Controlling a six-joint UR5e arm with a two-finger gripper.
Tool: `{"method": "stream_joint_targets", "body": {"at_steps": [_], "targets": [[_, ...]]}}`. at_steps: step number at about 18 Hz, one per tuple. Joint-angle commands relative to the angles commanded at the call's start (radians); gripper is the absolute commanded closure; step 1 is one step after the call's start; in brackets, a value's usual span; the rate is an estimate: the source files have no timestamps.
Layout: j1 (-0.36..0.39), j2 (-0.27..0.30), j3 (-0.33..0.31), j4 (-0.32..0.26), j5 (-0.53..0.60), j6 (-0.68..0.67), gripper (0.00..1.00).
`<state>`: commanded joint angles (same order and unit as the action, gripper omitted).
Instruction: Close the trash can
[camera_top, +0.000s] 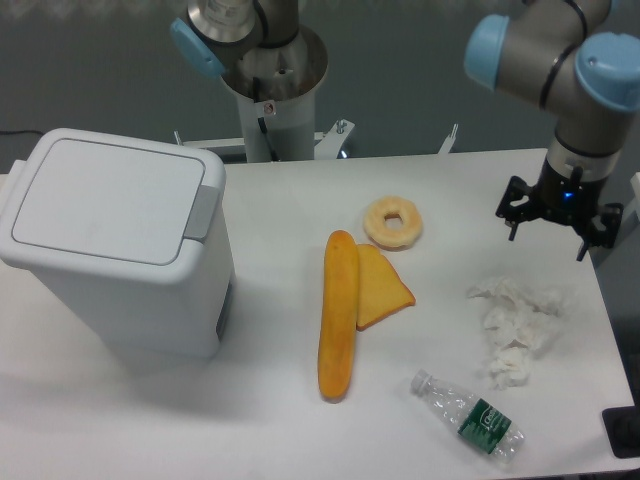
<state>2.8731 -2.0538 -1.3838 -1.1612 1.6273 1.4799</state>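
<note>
Even, bright overhead light – white table (280, 420) close to washed out, no hard glare. Soft shadow hugs the trash can (115, 255) base on its front and right; backdrop stays dim grey. Focus slightly soft overall – bottle (470, 415) label unreadable, gripper (548, 237) a little blurred.

no readable text, bottle label (485, 421) and column sticker (267, 108) illegible
</note>
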Motion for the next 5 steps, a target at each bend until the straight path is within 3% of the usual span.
{"method": "stream_joint_targets", "body": {"at_steps": [5], "targets": [[-0.005,-0.012,0.034,-0.002,0.020,0.046,0.00]]}}
